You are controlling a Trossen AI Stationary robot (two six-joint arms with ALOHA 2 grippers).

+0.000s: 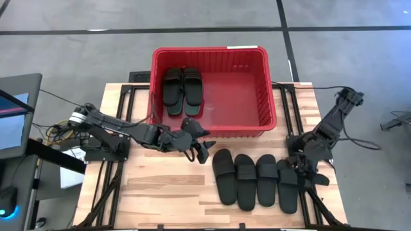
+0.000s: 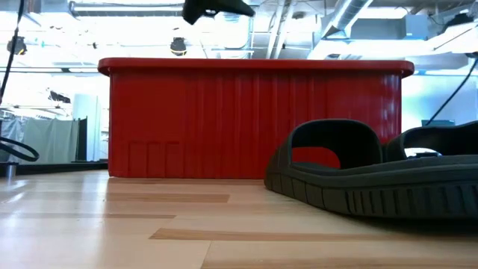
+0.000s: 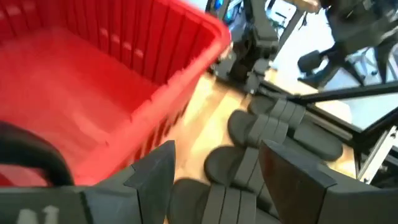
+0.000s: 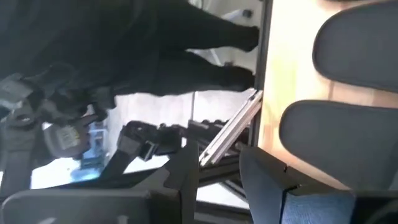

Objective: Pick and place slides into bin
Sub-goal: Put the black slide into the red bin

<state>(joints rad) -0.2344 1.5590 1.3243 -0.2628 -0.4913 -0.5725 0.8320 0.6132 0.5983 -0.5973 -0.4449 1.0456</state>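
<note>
My left gripper (image 1: 204, 146) hangs just in front of the bin (image 1: 270, 115), at its near wall, fingers (image 3: 155, 177) partly spread with nothing between them. Through the gap I look down on the row of black slides.

The bin is a large red plastic basket with ribbed, slotted walls and a rolled rim, standing at the far middle of the bench (image 1: 154, 192). Inside, against its left wall, a pair of black slides (image 1: 182, 90) lies side by side on top of another pair, straps up, toes toward the bin's far wall. The rest of the bin's floor is bare red.

In front of the bin's right half, four black slides (image 1: 255, 179) lie in a row on the bench, touching or nearly so, each matte with a wide strap and a ribbed sole edge. The low view shows the nearest one's open-toe arch against the red wall.

My right gripper (image 1: 307, 172) sits beside the rightmost slide of that row, away from the bin. Its fingers (image 4: 264, 180) stand partly apart, empty.
</note>
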